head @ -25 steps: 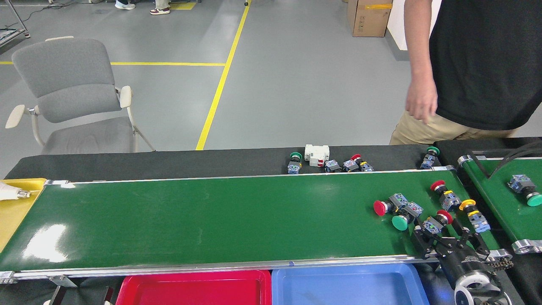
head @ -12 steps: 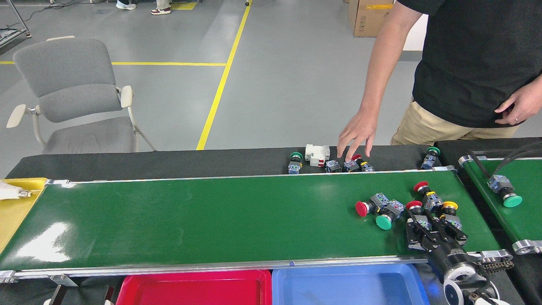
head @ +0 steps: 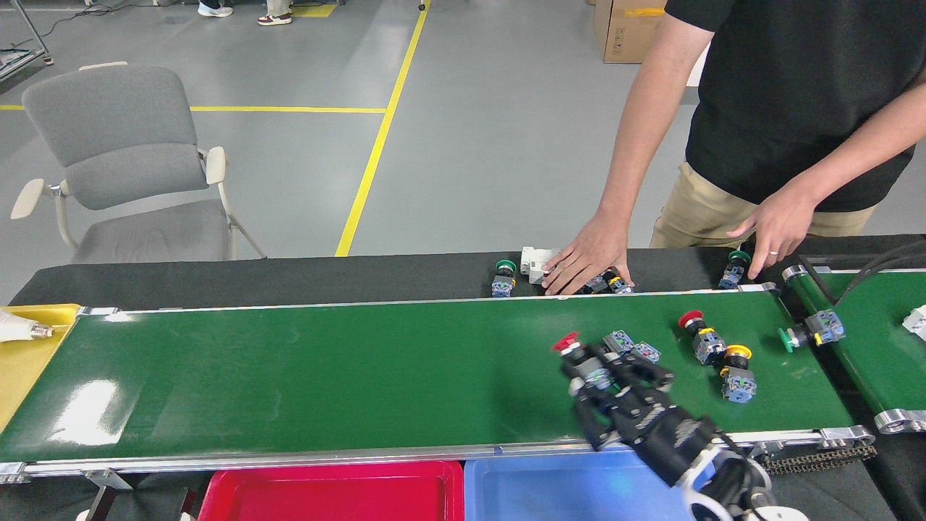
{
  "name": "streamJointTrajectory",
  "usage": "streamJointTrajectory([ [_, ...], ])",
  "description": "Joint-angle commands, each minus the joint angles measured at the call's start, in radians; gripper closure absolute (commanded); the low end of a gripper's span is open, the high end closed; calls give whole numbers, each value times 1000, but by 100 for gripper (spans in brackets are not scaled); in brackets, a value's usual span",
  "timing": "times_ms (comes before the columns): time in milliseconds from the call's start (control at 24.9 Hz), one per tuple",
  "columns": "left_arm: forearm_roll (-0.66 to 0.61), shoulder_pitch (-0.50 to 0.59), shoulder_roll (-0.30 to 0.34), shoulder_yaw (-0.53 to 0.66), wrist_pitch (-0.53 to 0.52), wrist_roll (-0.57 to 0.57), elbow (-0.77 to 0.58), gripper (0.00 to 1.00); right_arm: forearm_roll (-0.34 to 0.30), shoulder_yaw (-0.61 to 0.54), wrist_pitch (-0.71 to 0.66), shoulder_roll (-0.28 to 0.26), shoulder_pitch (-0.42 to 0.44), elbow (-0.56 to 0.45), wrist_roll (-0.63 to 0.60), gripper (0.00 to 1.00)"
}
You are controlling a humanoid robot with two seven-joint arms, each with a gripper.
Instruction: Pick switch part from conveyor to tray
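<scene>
The conveyor (head: 325, 376) is the long dark-green belt across the middle. My right gripper (head: 606, 375) reaches in from the lower right over the belt's near right part, motion-blurred. It looks shut on a red-capped switch part (head: 571, 346) that sticks out to its upper left. Two more switch parts (head: 631, 346) lie just behind its fingers. A red-capped part (head: 700, 334) and a yellow-capped part (head: 738, 370) lie further right on the belt. A blue tray (head: 550, 492) and a red tray (head: 333, 492) sit below the belt's near rail. My left gripper's fingertips show at the bottom left edge.
A person stands behind the belt, one hand (head: 587, 262) on the parts on the black table, the other hand (head: 772, 230) near the belt's far right corner. A green-capped part (head: 809, 333) sits at the gap to the second belt (head: 879, 347). A yellow tray (head: 25, 362) is at the left.
My right gripper has swung left along the belt with the red-capped switch part in it. The other parts drifted left. The person's hands came down to the black table.
</scene>
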Motion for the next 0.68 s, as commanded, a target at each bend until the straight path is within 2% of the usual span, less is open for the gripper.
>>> streamJointTrajectory([
  [0, -1, -9, 10, -2, -3, 4, -9, 0, 12, 85, -17, 24, -20, 13, -8, 49],
  [40, -1, -15, 10, -5, -3, 3, -7, 0, 39, 133, -17, 53, -25, 38, -5, 0],
  [121, -3, -30, 11, -31, -3, 1, 5, 0, 104, 185, -17, 102, -28, 125, -6, 0],
  [201, -9, -33, 11, -43, -3, -3, 13, 0, 115, 186, -17, 125, -28, 147, -6, 0],
  [321, -30, -32, 11, -43, -3, -37, 10, 0, 109, 177, -17, 135, -28, 125, -9, 0],
  [442, -26, -26, 11, -40, -3, -45, 5, 0, 81, 98, -17, 133, 18, 30, -9, 0],
  [482, -26, -24, 13, -38, -3, -48, 5, 0, 80, 65, 35, 133, 54, -4, -9, 0],
  [643, -23, -23, 14, -43, -5, -65, -1, 0, 80, -148, 438, 101, 218, -178, -45, 1],
])
